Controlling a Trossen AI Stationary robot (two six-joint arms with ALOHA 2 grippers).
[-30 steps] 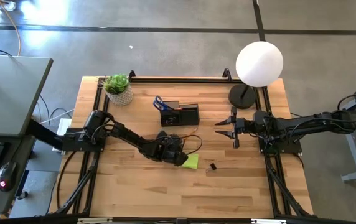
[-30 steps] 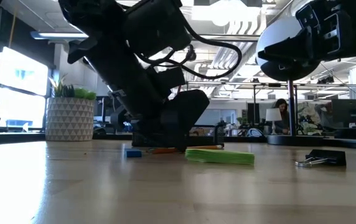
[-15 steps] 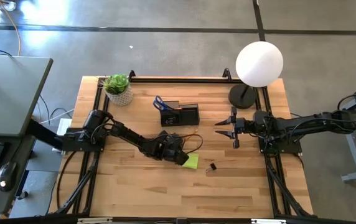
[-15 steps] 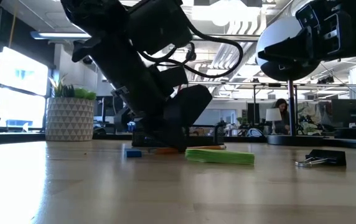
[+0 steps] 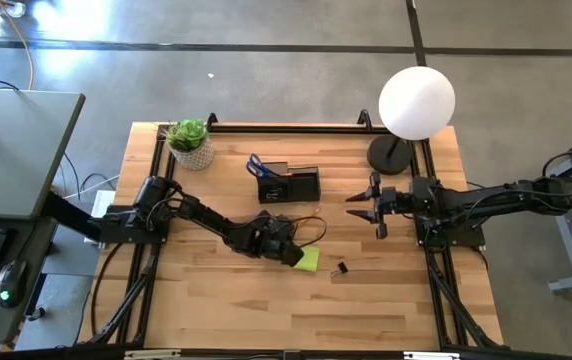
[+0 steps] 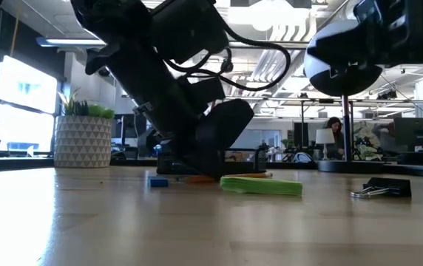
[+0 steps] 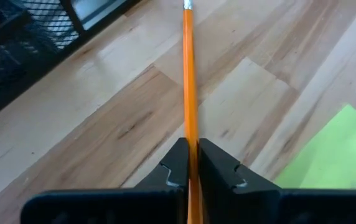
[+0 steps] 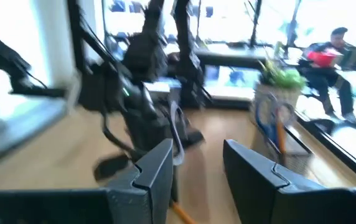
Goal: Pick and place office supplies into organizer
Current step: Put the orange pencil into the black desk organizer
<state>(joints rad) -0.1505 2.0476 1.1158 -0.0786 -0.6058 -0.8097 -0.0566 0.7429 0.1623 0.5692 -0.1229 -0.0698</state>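
My left gripper [image 5: 284, 243] is low over the middle of the table and shut on a thin orange pencil [image 7: 188, 74], right beside the yellow-green sticky note pad [image 5: 308, 260]. The pad lies flat on the table and also shows in the low view [image 6: 262, 185]. A small blue piece [image 6: 158, 182] and a black binder clip [image 5: 340, 268] lie on the table. The black organizer [image 5: 292, 184] stands farther back, with blue-handled scissors [image 5: 255, 164] upright in it. My right gripper [image 5: 371, 204] hovers open and empty at the right [image 8: 193, 168]. My left gripper pinches the orange pencil's shaft [image 7: 191, 148] between its two fingers. The fingers lie along the pencil, whose long free end [image 7: 187, 12] runs straight ahead toward the organizer. They slant down from the table's left. The pencil lies low at the tabletop [image 6: 197, 178]; whether it rests there I cannot tell.
A potted green plant [image 5: 190, 143] stands at the far left corner. A lamp with a black round base [image 5: 389, 155] and a white globe [image 5: 417, 102] stands at the far right. A black rail frame [image 5: 296, 127] runs along the table's edges. Bare wood lies at the near side.
My left gripper has shifted a little toward the table's right edge, low over the table and has now closed on the pencil. My right arm has stirred in its place; which way I cannot tell.
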